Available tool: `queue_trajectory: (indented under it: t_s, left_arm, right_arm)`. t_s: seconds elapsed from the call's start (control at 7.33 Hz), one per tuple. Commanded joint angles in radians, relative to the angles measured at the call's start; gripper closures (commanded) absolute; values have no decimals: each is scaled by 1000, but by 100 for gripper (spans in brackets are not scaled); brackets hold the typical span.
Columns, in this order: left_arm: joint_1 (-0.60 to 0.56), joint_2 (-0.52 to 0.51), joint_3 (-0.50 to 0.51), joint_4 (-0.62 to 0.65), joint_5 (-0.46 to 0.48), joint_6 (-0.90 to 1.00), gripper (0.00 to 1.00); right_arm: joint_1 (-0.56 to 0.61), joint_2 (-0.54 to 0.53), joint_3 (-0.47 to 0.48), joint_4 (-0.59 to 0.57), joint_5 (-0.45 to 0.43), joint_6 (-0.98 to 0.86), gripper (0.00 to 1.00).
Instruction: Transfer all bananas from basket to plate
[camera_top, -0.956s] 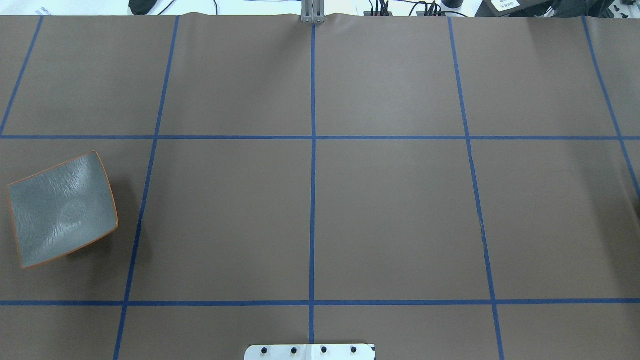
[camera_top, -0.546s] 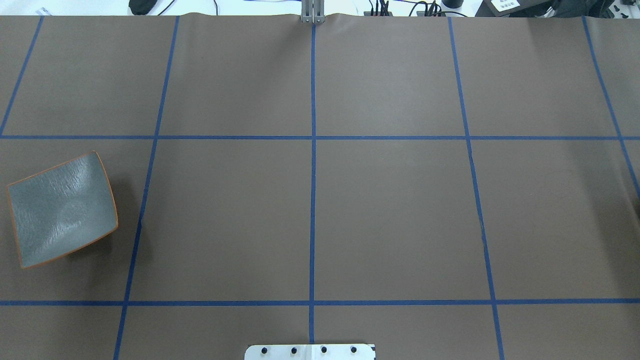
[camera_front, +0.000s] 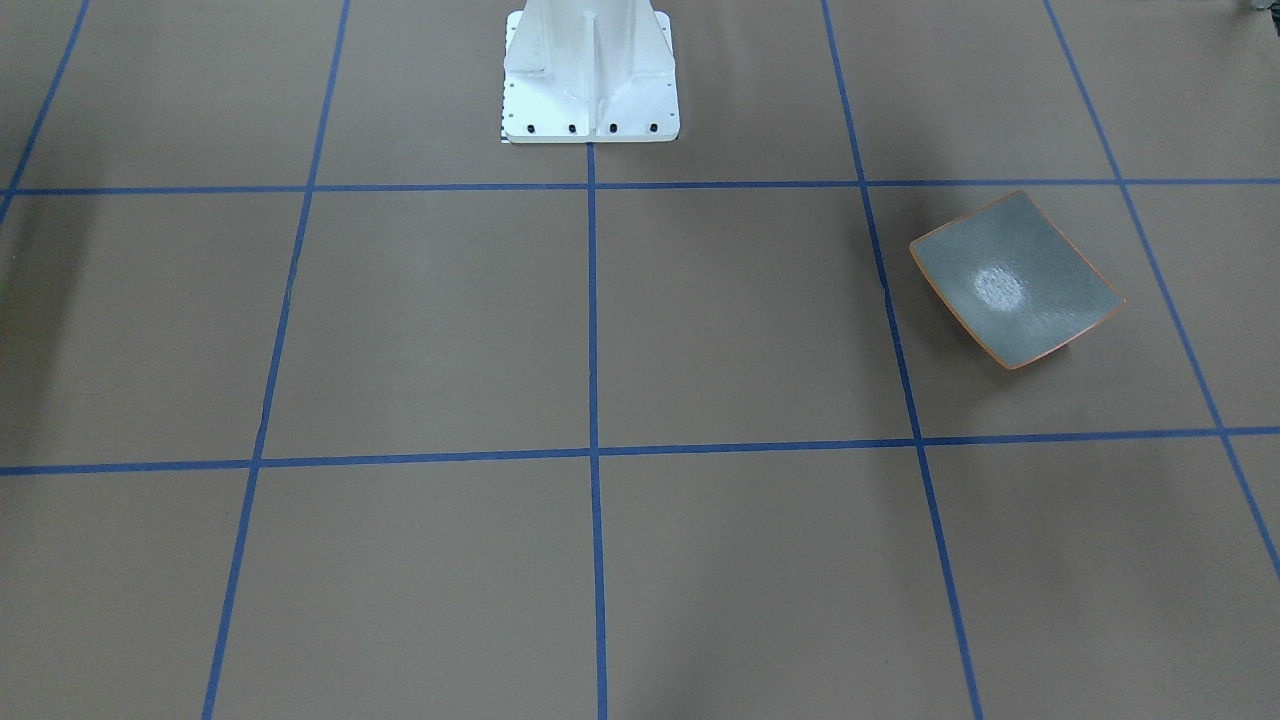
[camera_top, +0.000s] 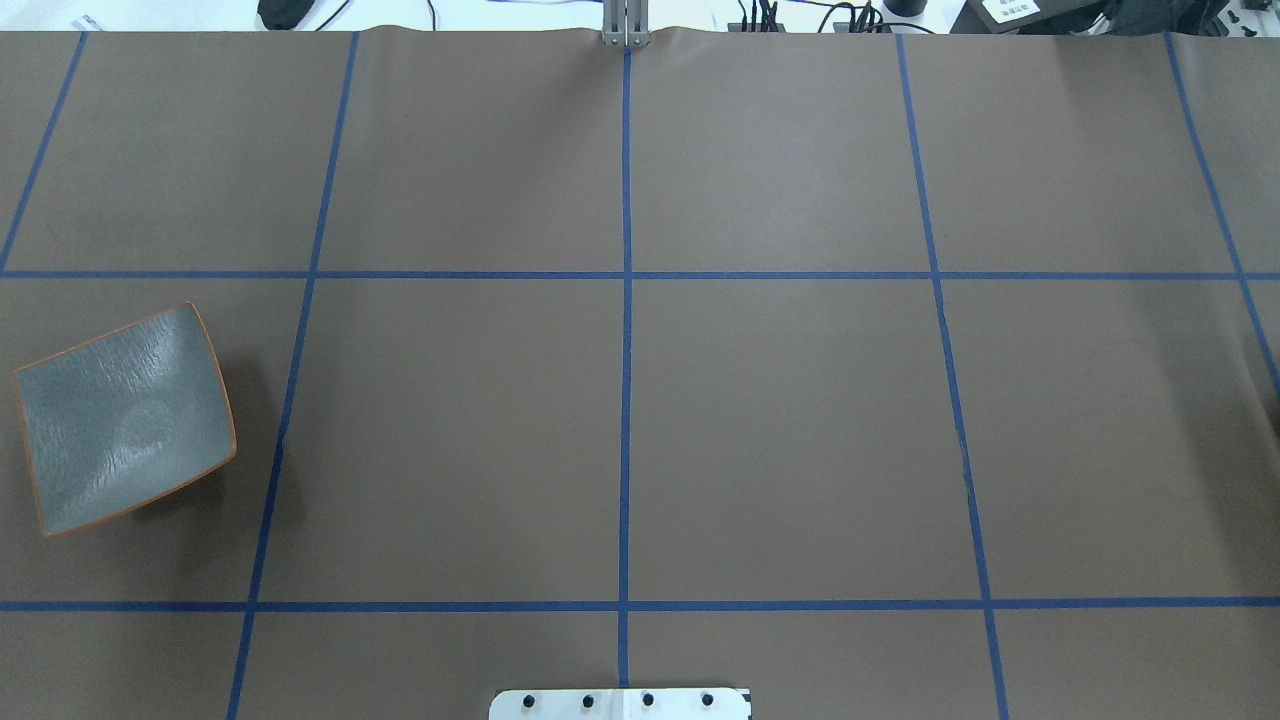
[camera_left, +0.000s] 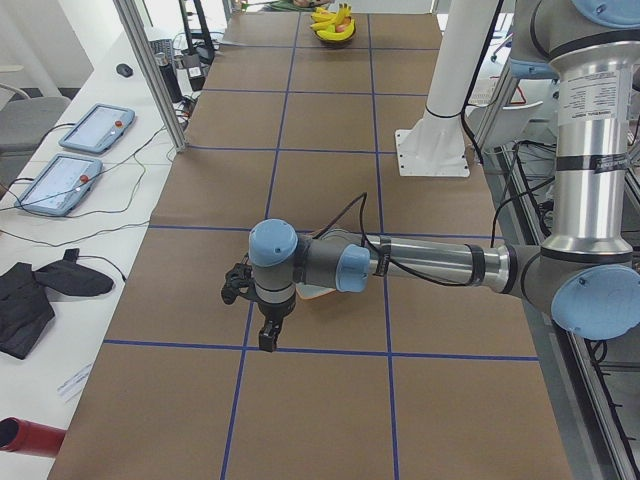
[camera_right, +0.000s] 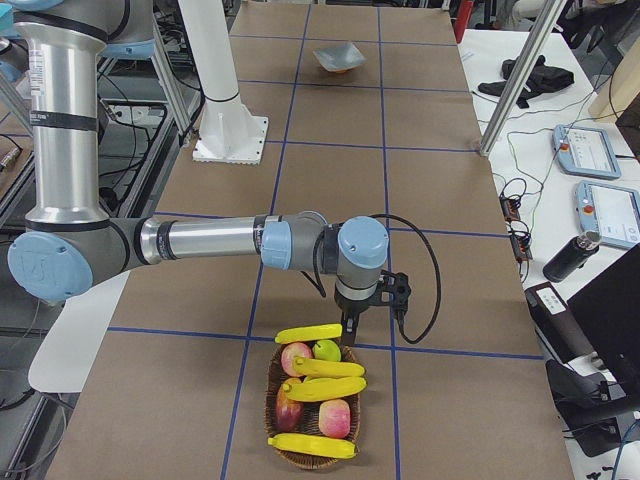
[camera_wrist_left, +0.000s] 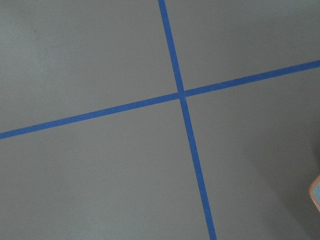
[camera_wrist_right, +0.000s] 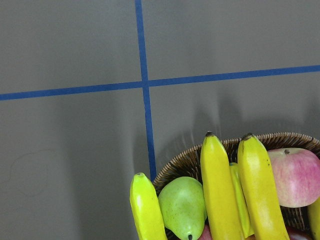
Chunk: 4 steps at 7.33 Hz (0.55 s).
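Observation:
The grey-green plate (camera_top: 125, 420) with an orange rim lies bare at the table's left side; it also shows in the front view (camera_front: 1015, 280). Several yellow bananas (camera_right: 322, 388) lie in a wicker basket (camera_right: 268, 395) at the table's right end, and they also show in the right wrist view (camera_wrist_right: 220, 190). My right gripper (camera_right: 350, 325) hangs just past the basket's rim, beside the top banana (camera_right: 310, 332). My left gripper (camera_left: 268, 340) points down beside the plate, which its wrist mostly hides. I cannot tell whether either gripper is open or shut.
Red apples (camera_right: 295, 357) and a green pear (camera_wrist_right: 182, 205) share the basket. The white robot pedestal (camera_front: 590, 75) stands at the table's robot-side edge. A metal post (camera_right: 520, 75) and tablets (camera_right: 600, 210) are on the side bench.

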Motion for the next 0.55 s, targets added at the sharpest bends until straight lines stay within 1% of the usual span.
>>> queue_trajectory:
  t_s: [0.0,0.41]
  left_arm:
    - [1,1,6,-6,-2,4,0]
    - [1,-1,3,-6,-2,4,0]
  right_arm:
    - [-1,30,4,4,-5,-12,0]
    - [-4,20,2,10,-11,4,0]
